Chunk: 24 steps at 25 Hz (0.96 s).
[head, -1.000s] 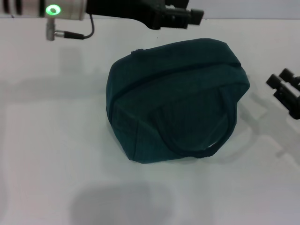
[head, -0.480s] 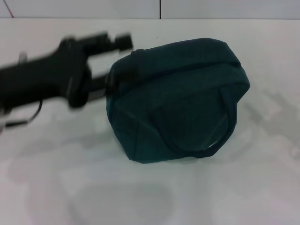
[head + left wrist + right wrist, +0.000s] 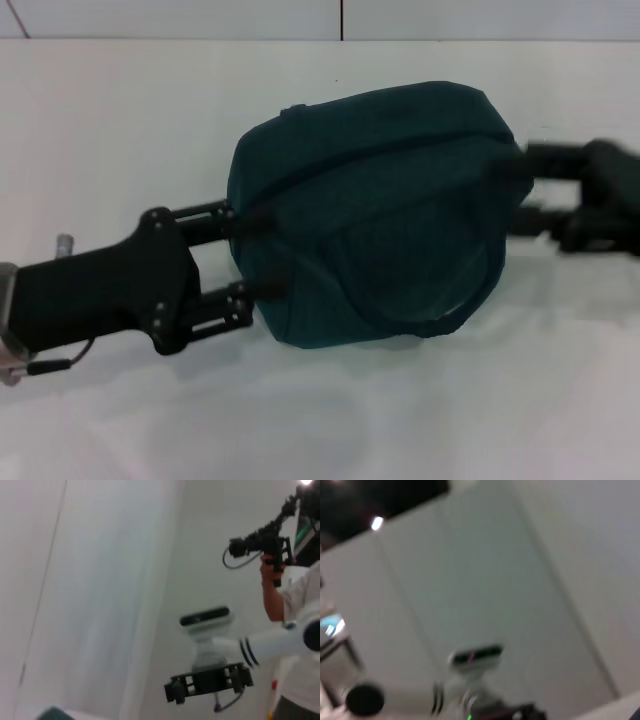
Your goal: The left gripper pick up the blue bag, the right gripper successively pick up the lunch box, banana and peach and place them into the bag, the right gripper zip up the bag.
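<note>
The blue bag (image 3: 380, 210) lies zipped shut on the white table (image 3: 120, 120), with its handle (image 3: 470, 280) draped over the front. My left gripper (image 3: 258, 252) is open at the bag's left end, and its two fingertips (image 3: 262, 290) hover above the fabric. My right gripper (image 3: 520, 190) is blurred at the bag's right edge. A corner of the bag also shows in the left wrist view (image 3: 52, 714). The lunch box, banana and peach are out of view.
A small white patch (image 3: 455, 305) peeks out under the bag's handle. The left wrist view shows a person (image 3: 295, 605) holding a camera rig beyond the table. The right wrist view shows walls, ceiling and part of my left arm.
My left arm swung from the table's back edge down to the bag's left end. My right gripper left the right edge of view, then came in against the bag's right side. The bag stayed put.
</note>
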### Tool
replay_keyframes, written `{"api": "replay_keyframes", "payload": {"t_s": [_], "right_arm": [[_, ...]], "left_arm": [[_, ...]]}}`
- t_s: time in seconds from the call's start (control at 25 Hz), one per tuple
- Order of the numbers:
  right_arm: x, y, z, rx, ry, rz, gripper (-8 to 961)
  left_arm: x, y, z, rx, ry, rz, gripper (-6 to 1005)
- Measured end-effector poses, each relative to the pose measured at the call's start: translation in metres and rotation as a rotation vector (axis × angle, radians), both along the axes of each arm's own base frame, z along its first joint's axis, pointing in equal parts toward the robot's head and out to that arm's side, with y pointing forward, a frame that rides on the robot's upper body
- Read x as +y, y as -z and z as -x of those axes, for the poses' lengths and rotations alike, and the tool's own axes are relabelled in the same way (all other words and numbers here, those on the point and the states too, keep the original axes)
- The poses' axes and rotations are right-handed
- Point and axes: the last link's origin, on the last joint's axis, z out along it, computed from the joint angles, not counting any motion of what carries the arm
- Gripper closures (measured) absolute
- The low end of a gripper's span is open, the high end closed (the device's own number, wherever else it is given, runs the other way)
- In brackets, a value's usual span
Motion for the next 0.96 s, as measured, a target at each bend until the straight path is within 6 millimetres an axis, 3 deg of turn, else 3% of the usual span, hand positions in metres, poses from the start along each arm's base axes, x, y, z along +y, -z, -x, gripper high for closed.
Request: {"api": "replay_keyframes", "payload": {"t_s": [0.2, 0.48, 0.76, 0.96], "right_arm": [[-0.005, 0.032, 0.016, -0.096, -0.093, 0.083, 245], [-0.012, 0.066, 0.029, -0.167, -0.147, 0.068, 201], [-0.014, 0.068, 0.025, -0.168, -0.131, 0.056, 81], [-0.016, 0.066, 0.024, -0.159, -0.138, 0.046, 81]], "left_arm": [[-0.002, 0.005, 0.000, 0.025, 0.009, 0.030, 425], [-0.010, -0.002, 0.009, 0.030, -0.001, 0.037, 425], [-0.013, -0.003, 0.013, 0.031, -0.013, 0.037, 425], [-0.012, -0.003, 0.013, 0.030, -0.016, 0.041, 425]]}}
